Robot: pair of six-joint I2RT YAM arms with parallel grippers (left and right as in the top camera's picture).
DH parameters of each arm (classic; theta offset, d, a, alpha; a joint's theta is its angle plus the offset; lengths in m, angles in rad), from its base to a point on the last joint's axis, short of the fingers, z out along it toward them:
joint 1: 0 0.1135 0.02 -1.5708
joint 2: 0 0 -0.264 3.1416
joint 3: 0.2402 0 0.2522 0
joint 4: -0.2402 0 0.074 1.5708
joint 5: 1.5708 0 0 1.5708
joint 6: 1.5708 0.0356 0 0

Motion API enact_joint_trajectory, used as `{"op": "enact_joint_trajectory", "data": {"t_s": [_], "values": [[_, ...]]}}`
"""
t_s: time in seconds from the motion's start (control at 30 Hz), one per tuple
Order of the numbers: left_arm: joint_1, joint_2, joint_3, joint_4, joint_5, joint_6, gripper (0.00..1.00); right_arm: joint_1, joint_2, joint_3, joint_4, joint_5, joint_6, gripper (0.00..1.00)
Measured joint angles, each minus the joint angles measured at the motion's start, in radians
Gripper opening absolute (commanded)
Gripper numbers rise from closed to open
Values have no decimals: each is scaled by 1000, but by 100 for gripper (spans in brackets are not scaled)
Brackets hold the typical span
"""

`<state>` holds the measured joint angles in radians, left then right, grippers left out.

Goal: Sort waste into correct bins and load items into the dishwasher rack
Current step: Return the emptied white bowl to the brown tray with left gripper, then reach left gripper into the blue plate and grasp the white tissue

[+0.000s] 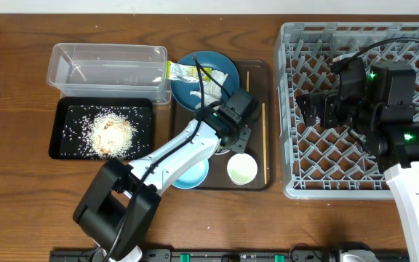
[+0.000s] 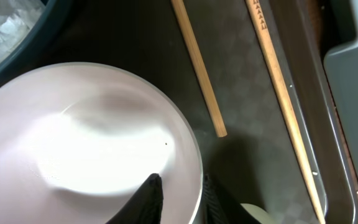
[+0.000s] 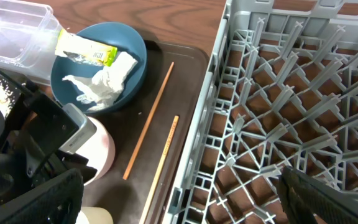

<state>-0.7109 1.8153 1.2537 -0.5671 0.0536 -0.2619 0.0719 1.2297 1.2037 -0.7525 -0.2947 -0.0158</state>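
The white bowl [image 2: 92,143] sits on the brown serving tray [image 1: 260,180], just beside the dark blue plate [image 1: 195,91]; your left gripper [image 2: 180,186] is down over the bowl's edge, one finger [image 2: 151,199] inside the bowl and the other outside, so the rim runs between them; whether they press on the rim cannot be told. The plate carries the yellow-green wrapper [image 3: 82,51] and the crumpled tissue [image 3: 104,81]. Two chopsticks [image 2: 197,68] lie loose on the serving tray on the side nearest the rack, apart from each other and from the bowl. The light blue bowl [image 1: 193,175] and the pale green cup [image 1: 242,169] stand along the tray's near edge. Left of the serving tray, the black tray [image 1: 53,131] holds a heap of rice [image 1: 111,135]; the clear tub [image 1: 108,51] stands just behind it. At the right of the table [image 1: 20,189] is the grey rack [image 1: 326,160]; your right gripper [image 3: 179,186] hangs above it, fingers spread wide, holding nothing.
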Motion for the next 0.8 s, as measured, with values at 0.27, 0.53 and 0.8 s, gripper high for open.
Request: {"op": "enact_joint_trajectory", "data": {"t_s": [0.27,0.53,0.8], "values": [[5,0,12,-14,-3,-5,59,0,0,0,-1,0,0,98],[119,-5,243,-101,-3,71,93,0,0,0,-3,0,0,99],[261,-1,294,2,-8,269,99,0,0,0,-3,0,0,98]]}}
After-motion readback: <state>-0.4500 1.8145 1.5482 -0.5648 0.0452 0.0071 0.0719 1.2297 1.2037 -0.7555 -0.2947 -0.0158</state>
